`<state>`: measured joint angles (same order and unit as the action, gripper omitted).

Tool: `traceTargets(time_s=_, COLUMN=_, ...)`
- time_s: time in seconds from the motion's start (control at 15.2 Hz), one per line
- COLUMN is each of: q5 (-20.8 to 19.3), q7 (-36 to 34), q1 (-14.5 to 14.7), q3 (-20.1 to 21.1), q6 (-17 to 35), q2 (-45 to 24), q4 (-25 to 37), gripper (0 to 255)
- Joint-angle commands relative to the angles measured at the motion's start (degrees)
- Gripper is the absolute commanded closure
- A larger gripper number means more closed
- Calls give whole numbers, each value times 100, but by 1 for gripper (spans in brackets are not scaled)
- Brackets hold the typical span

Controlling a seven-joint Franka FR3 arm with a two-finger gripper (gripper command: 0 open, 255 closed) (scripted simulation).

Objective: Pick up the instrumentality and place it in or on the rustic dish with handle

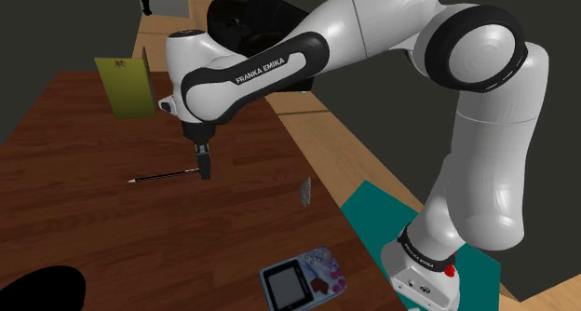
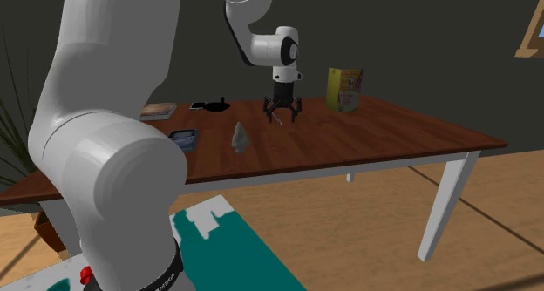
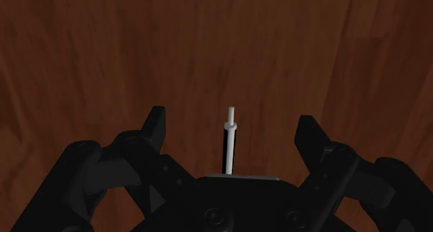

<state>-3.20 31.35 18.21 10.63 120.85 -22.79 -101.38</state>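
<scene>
The instrumentality is a thin dark pen with a white tip point(image 1: 163, 176), lying flat on the brown wooden table point(image 1: 84, 225). My black gripper point(image 1: 203, 166) hangs just above one end of it, pointing straight down. In the wrist view the pen point(image 3: 230, 142) lies midway between the two fingers point(image 3: 156, 128), which stand wide apart and do not touch it; my gripper point(image 3: 232, 132) is open. The dish with a handle is a flat black shape point(image 2: 209, 104) at the table's far side in the second exterior view, and sits at the shoulder view's lower left point(image 1: 42, 286). The gripper point(image 2: 282, 113) is well apart from it.
A yellow-green box point(image 1: 126, 84) stands upright at the table's far end. A small grey stone-like piece point(image 1: 304, 191) and a handheld device with a screen point(image 1: 303, 281) lie near the table edge by the stand. A book point(image 2: 158, 111) lies near the dish.
</scene>
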Motion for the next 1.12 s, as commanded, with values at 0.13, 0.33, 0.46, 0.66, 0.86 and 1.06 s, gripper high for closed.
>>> traceTargets(time_s=0.13, q5=-1, q7=-2, q1=1, q3=0, q6=23, q2=0, q4=-19, gripper=0)
traceTargets(time_s=0.33, q5=-1, q7=-2, q1=1, q3=0, q6=22, q2=0, q4=-18, gripper=0)
traceTargets(time_s=0.46, q5=-1, q7=-2, q1=1, q3=0, q6=22, q2=0, q4=-18, gripper=255)
traceTargets(time_s=0.66, q5=-3, q7=-7, q1=5, q3=0, q6=17, q2=-14, q4=1, gripper=255)
traceTargets(time_s=0.86, q5=-4, q7=-4, q1=3, q3=-1, q6=39, q2=-16, q4=-19, gripper=255)
traceTargets(time_s=1.06, q5=7, q7=2, q1=-1, q3=3, q6=-41, q2=36, q4=9, gripper=255)
